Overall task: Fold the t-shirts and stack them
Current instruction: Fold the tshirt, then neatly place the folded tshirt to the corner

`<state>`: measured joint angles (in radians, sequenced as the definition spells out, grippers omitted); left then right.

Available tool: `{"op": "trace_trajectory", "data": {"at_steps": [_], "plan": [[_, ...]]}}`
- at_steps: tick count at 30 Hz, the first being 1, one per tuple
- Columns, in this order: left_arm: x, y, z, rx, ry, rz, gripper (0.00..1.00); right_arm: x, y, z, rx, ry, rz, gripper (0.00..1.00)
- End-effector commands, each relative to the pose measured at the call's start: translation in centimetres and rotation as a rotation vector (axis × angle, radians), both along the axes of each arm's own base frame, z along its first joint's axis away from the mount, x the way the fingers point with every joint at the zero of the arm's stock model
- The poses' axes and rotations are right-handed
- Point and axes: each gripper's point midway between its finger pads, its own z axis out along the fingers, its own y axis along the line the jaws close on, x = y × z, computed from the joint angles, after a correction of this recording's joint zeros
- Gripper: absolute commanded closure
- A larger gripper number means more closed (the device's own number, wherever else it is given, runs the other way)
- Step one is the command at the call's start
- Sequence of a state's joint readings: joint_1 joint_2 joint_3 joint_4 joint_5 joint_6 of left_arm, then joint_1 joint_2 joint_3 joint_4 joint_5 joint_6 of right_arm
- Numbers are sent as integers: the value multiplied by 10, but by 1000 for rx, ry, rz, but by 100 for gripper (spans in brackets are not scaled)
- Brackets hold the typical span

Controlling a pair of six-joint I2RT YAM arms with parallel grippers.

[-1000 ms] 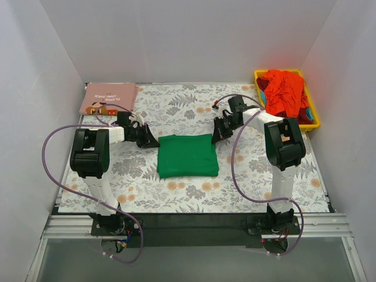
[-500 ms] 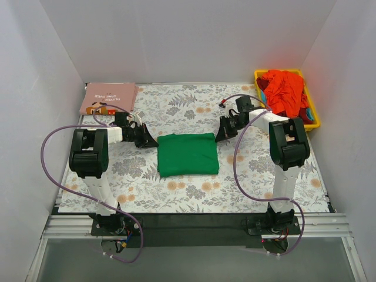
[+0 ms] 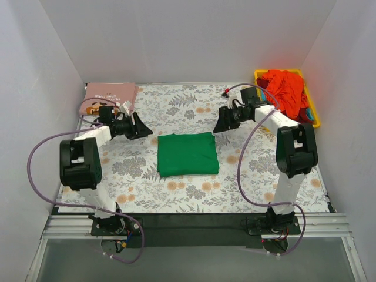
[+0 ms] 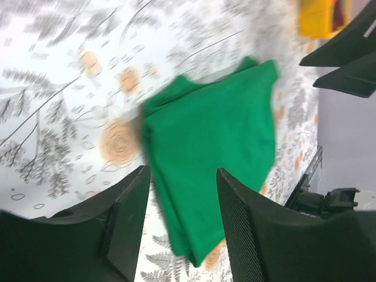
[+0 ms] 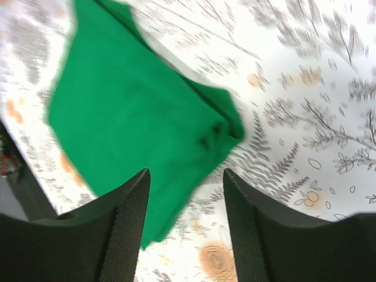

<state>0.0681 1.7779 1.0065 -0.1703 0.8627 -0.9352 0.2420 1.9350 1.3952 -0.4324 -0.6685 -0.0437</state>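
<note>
Green t-shirt (image 3: 187,154): folded to a tidy rectangle, flat in the middle of the desk, touched by nothing. Left gripper (image 4: 182,176): off the shirt's left side, toward the far-left corner, fingers spread wide, holding nothing. Right gripper (image 5: 185,176): off the shirt's far-right corner, likewise wide open and empty. Looks like a finished fold, both grippers standing clear so as not to drag the cloth. Pink t-shirt (image 3: 111,94): folded in the far-left corner, likely the base of the stack and so the green one's probable destination. Red-orange t-shirts (image 3: 284,91): heaped unfolded in the yellow bin (image 3: 314,114) at the far-right corner, not yet dealt with.
</note>
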Motion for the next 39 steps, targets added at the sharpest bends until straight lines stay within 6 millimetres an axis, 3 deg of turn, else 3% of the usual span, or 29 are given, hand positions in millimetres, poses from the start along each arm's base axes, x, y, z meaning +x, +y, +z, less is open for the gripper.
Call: {"op": "trace_trajectory", "data": {"at_steps": [1, 4, 5, 8, 13, 15, 18, 20, 22, 23, 24, 26, 27, 28, 29, 30, 31, 32, 33, 35, 39], "plan": [[-3, -15, 76, -84, -233, -88, 51, -1, 23, 87, 186, -166, 65, 44], [-14, -36, 69, -169, -149, -112, 48, -18, 48, 87, 298, -83, 132, 48], [-15, -52, 68, -172, -165, -149, 48, -24, 62, 83, 319, -53, 151, 51], [-6, -66, 44, -177, -101, -128, 48, -30, 82, 55, 356, 50, 189, 60], [17, -67, 5, -183, -15, -75, 50, -6, 82, -2, 318, 104, 156, 69], [22, -67, -19, -176, 35, -64, 51, 7, 75, -24, 303, 125, 122, 71], [35, -62, -46, -156, 80, -28, 52, 27, 70, -41, 298, 127, 93, 73], [48, -57, -46, -159, 67, -19, 53, 37, 71, -34, 313, 112, 94, 73], [56, -54, -34, -157, 20, -43, 52, 36, 74, -8, 356, 99, 115, 69], [59, -53, -20, -160, -9, -67, 52, 33, 75, 4, 364, 81, 124, 68], [56, -55, 6, -157, -88, -114, 51, 31, 74, 38, 380, 14, 138, 66], [40, -58, 27, -175, -94, -138, 50, 14, 71, 57, 395, 6, 148, 60], [29, -62, 41, -205, -98, -168, 49, 4, 70, 84, 413, -33, 162, 58], [16, -65, 62, -223, -116, -177, 49, -8, 69, 90, 428, -24, 174, 57], [2, -76, 69, -231, -113, -205, 49, -28, 70, 81, 426, 33, 178, 57], [-21, -82, 59, -238, -66, -220, 49, -42, 70, 89, 434, 30, 190, 57], [-37, -88, 73, -245, -79, -236, 49, -55, 74, 87, 444, 47, 213, 57], [-54, -103, 71, -246, -66, -272, 49, -74, 83, 84, 447, 82, 243, 57], [-76, -108, 54, -243, -10, -278, 49, -93, 84, 69, 439, 129, 258, 57], [-100, -125, 52, -270, 24, -302, 49, -119, 97, 54, 423, 172, 310, 57], [-126, -136, 16, -269, 114, -334, 49, -141, 105, 5, 380, 300, 332, 60]]}}
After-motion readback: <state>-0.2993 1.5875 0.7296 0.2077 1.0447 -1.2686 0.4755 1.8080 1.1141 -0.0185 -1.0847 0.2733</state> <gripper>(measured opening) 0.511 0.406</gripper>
